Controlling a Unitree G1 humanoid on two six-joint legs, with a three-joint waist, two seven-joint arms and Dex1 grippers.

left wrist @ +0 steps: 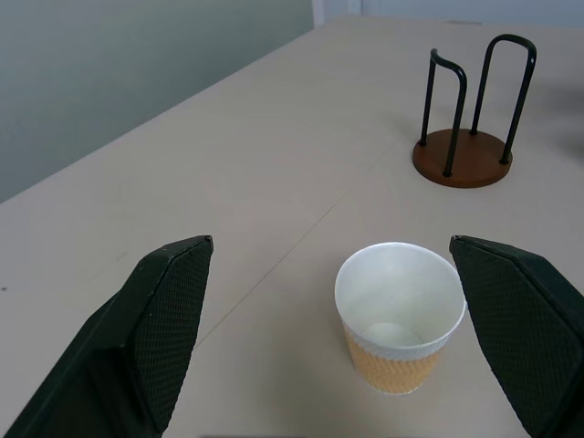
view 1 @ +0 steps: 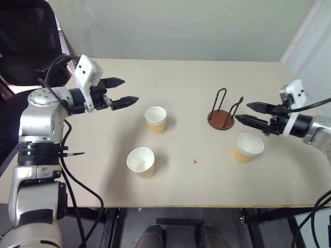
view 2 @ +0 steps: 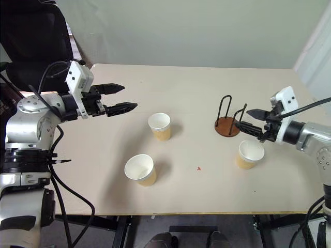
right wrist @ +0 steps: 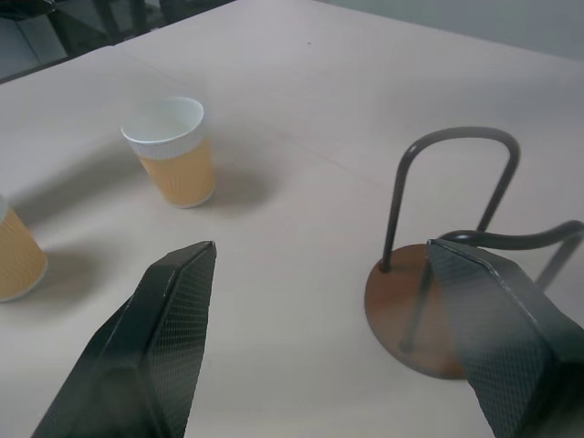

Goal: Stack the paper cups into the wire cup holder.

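1 cup (view 1: 249, 147) below right claw (view 1: 249, 113)

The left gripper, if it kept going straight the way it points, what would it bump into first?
Probably the tan-orange paper cup standing upright on the table: it sits between the open left gripper's black fingers in the wrist view. The gripper looks higher than the cup, though, so it might pass over it.

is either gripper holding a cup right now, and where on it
No. The left gripper and the right gripper are both open and empty; all three cups stand free on the table.
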